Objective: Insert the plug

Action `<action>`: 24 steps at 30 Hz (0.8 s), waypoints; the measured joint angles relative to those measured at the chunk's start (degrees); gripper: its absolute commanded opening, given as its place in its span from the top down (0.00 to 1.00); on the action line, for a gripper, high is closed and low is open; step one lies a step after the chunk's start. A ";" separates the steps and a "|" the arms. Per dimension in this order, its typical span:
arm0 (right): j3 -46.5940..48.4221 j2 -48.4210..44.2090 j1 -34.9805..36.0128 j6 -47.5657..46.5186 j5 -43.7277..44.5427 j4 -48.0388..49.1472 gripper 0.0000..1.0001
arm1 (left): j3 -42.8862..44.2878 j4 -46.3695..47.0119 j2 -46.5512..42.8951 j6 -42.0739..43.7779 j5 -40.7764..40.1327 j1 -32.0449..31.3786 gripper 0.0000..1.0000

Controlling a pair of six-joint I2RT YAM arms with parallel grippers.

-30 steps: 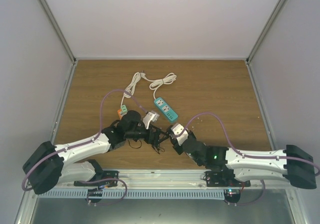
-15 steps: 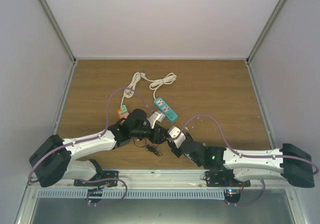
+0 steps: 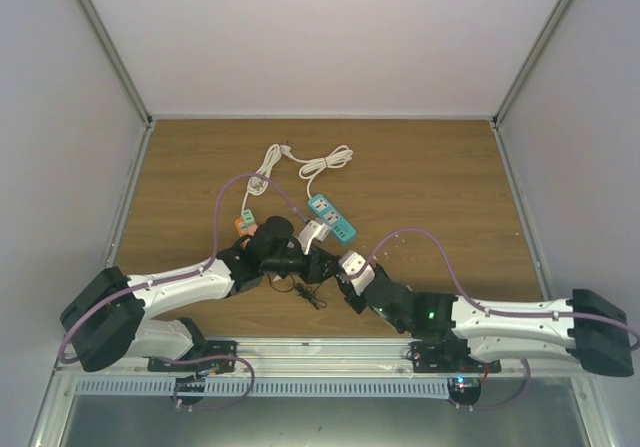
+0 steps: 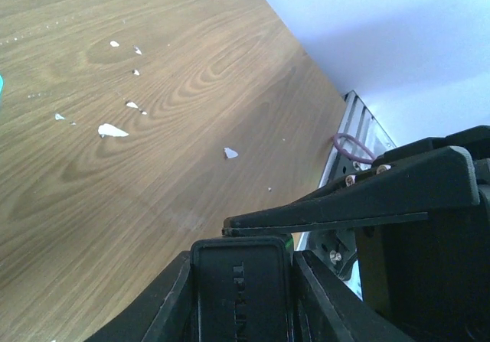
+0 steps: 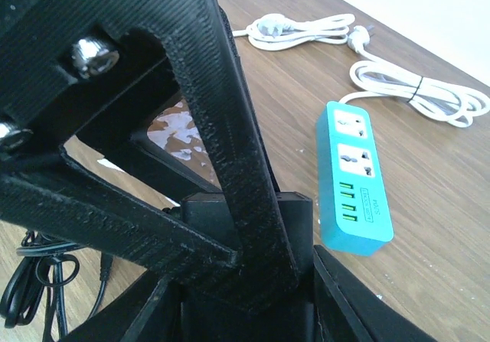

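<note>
The plug, small, black and boxy, is held above the table by both grippers at once. In the left wrist view my left gripper is shut on it, a finger pressed to each side, and a finger of the right gripper crosses just above. In the right wrist view my right gripper is shut on the same plug, with the left gripper's fingers crossing in front. From above the two grippers meet, hiding the plug. The teal power strip lies just beyond, sockets up.
A long white cord with its white plug lies coiled behind the power strip. A thin black cable lies under the grippers. Small orange and green blocks sit to the left. White walls enclose the wooden table.
My left gripper has moved right to the plug held in the right gripper and closed its fingers on it. The right gripper has kept its grip and shifted slightly.
</note>
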 measured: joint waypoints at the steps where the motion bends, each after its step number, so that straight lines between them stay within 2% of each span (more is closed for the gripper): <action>1: 0.00 -0.31 0.00 0.00 0.17 -0.13 0.51 | 0.02 0.28 0.00 0.00 0.04 0.00 1.00; 3: -0.04 -0.96 0.04 0.04 0.37 -0.37 0.08 | 0.15 0.61 -0.02 0.07 0.17 -0.04 1.00; 4: -0.04 -1.33 0.04 0.42 0.70 -0.24 0.01 | 0.20 0.50 -0.13 0.17 0.31 -0.24 1.00; 8: -0.37 -4.35 -0.11 1.57 3.13 -0.81 0.01 | 0.20 -1.73 -2.60 0.26 -1.99 -0.98 1.00; 12: -0.74 -9.14 -3.85 6.29 2.23 -2.14 0.00 | 0.24 -4.55 -8.68 -0.11 -10.99 -0.90 1.00; 17: -1.20 -10.62 -21.27 10.43 -5.25 -3.30 0.00 | -1.01 -9.44 -15.91 -0.90 -17.90 2.54 1.00; 20: -0.39 -4.07 -27.63 11.58 -10.40 -3.93 0.00 | -2.10 -11.65 -18.32 -1.31 -20.44 5.14 1.00; 24: 4.33 9.88 -28.09 11.26 -14.40 -5.40 0.00 | -3.52 -14.34 -19.19 -2.03 -23.43 7.52 1.00</action>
